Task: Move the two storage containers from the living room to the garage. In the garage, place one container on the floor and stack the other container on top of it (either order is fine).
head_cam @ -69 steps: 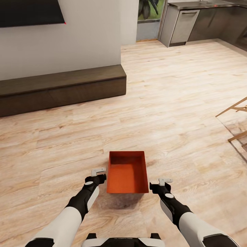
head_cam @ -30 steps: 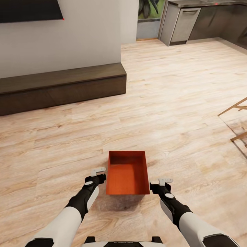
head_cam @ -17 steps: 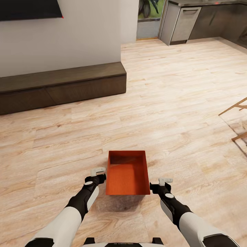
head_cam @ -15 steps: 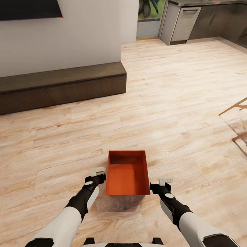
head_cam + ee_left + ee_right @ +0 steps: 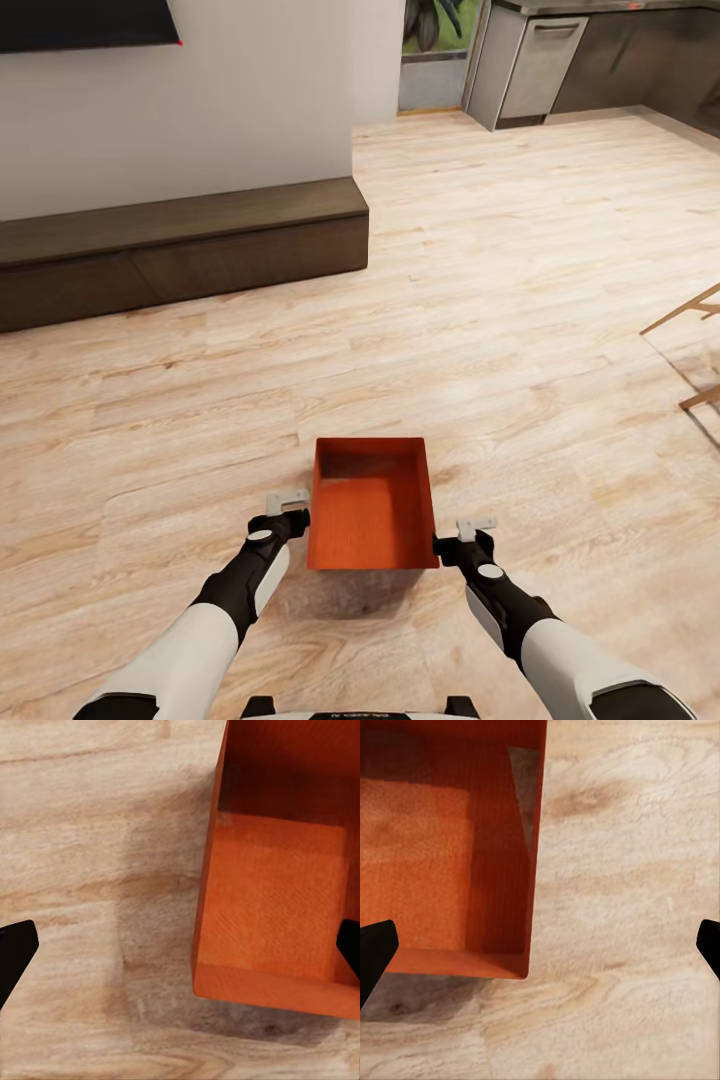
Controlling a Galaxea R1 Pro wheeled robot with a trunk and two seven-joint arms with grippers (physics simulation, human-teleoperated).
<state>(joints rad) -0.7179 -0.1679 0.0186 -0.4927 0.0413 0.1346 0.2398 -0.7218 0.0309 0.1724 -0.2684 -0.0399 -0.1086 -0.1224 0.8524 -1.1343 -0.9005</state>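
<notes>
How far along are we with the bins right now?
Early. Nothing looks delivered: the surroundings are light wood plank flooring with a dark low cabinet, not a garage. In hand: one orange-red storage container sits between the left gripper and right gripper, both open, a wall between each one's fingers. Left: carry it out, set it down, stack the other on top.

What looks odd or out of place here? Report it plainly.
Nothing looks damaged or spilled. One oddity: the storage container hangs above the wood floor, casting a shadow beneath it, yet the left gripper and right gripper sit wide open at its sides. The bin is empty and level.
</notes>
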